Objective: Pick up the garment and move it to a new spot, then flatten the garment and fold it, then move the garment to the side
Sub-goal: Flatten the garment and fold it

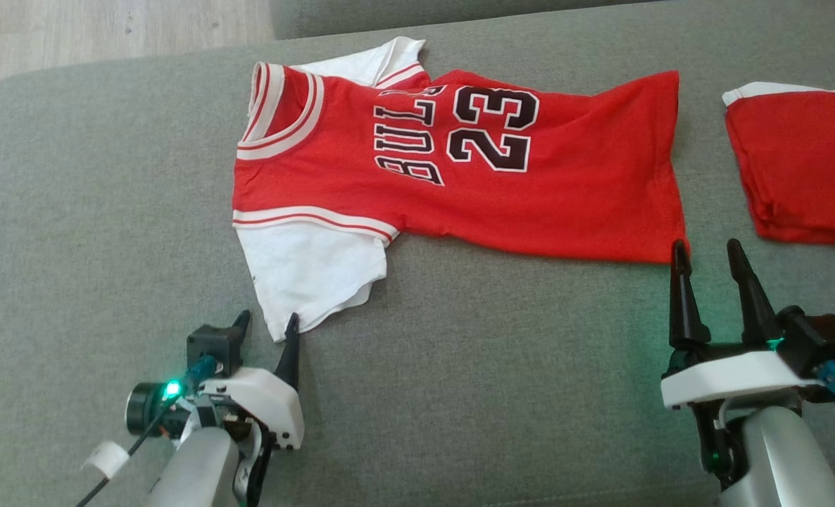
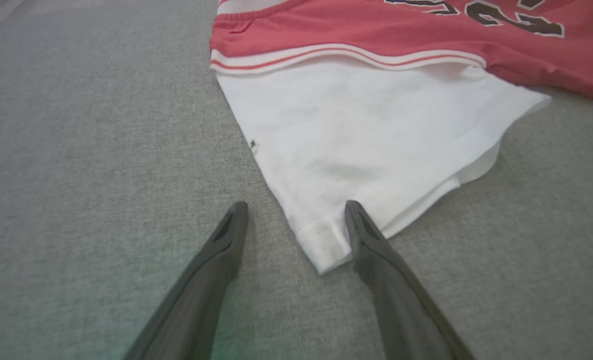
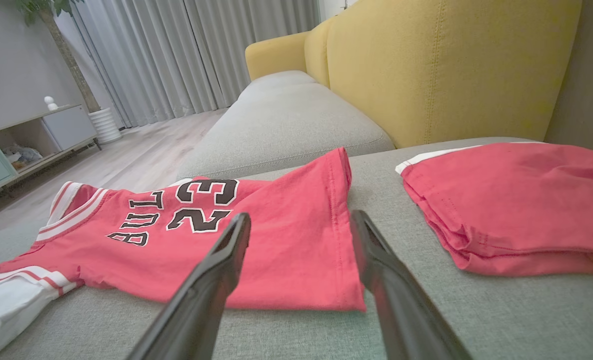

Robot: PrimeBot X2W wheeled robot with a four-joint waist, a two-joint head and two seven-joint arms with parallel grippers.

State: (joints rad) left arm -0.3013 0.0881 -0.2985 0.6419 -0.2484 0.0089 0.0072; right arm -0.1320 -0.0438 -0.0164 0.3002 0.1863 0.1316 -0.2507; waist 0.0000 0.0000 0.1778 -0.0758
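the red bulls 23 jersey (image 1: pixel 453 176) lies spread out on the grey sofa cushion (image 1: pixel 460 394), lettering up, with its neckline toward the robot's left and its hem toward the right. its near white sleeve (image 1: pixel 312 274) points toward the robot. the left gripper (image 1: pixel 267 320) sits low at that sleeve's corner, its two dark fingers spread apart and gripping nothing; in the left wrist view the sleeve's corner lies between them and one finger overlaps the sleeve's edge. the right gripper (image 1: pixel 706 246) is also spread wide and empty, its fingertips at the near corner of the jersey's hem. a second red garment (image 1: pixel 805 169), folded, lies on the cushion further right, apart from the jersey. a yellow backrest (image 3: pixel 426 75) rises behind it
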